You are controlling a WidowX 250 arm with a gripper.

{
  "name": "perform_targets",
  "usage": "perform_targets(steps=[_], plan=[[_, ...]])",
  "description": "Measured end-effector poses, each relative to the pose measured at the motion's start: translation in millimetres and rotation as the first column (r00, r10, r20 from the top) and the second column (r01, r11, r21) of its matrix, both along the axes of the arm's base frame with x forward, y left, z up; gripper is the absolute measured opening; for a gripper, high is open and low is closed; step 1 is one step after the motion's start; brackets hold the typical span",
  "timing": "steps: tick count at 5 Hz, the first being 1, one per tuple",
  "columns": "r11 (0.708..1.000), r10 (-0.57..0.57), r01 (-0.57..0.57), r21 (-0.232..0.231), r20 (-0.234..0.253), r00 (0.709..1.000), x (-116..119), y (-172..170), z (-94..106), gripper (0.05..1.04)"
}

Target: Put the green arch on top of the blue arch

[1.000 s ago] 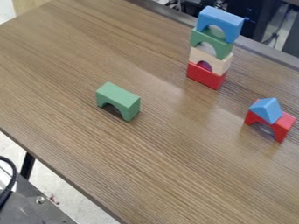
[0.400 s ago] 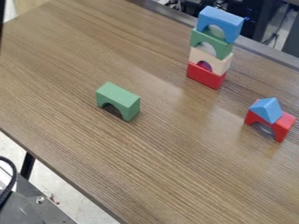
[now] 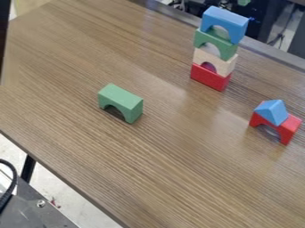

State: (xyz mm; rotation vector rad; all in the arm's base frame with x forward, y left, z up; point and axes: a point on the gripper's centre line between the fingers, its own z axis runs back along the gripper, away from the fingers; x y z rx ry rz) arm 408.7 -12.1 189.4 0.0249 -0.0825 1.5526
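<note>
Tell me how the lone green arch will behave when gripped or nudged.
The lone green arch looks like a rigid, blocky piece, so it should keep its shape when gripped. Its flat feet suggest sliding rather than rolling.

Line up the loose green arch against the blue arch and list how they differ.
The loose green arch stands directly on the table; the blue arch tops a stack of three blocks. The loose green arch is green, the blue arch blue. Both have their openings facing down.
</note>
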Motion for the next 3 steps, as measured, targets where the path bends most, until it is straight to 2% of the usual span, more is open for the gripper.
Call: perform_targets(steps=[1,2,3], plan=[[1.0,0.001,-0.001,0.003,0.006,1.0,1.0,-0.2,-0.3,0.56],[1.0,0.003,-0.003,0.01,-0.018,1.0,3.6,1.3,-12.0,0.56],[1.0,0.002,-0.002,0.013,-0.021,1.0,3.9,1.1,-13.9,0.56]])
